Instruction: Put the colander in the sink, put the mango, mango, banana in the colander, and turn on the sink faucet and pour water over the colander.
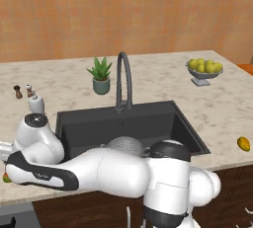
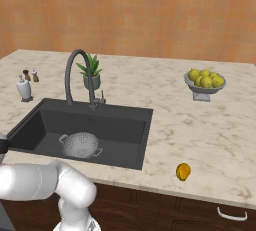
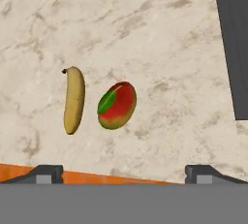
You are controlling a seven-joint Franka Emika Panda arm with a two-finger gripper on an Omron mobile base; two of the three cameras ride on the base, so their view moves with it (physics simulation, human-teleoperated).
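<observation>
Left of the sink (image 2: 30, 120) on the counter (image 3: 145, 34), banana (image 3: 74, 100) and red-green mango (image 3: 116, 105) lie just apart beneath the gripper (image 3: 124, 173), jaws wide, nothing held. Colander (image 2: 81, 144) already sits inside the sink; all fruit and faucet (image 2: 75, 75) remain. Base views alone add a second mango (image 2: 183, 171) right of the sink.

White arm (image 1: 99, 170) stretches left, bent low; gripper (image 3: 124, 172) faces down (jaws spread wide)
</observation>
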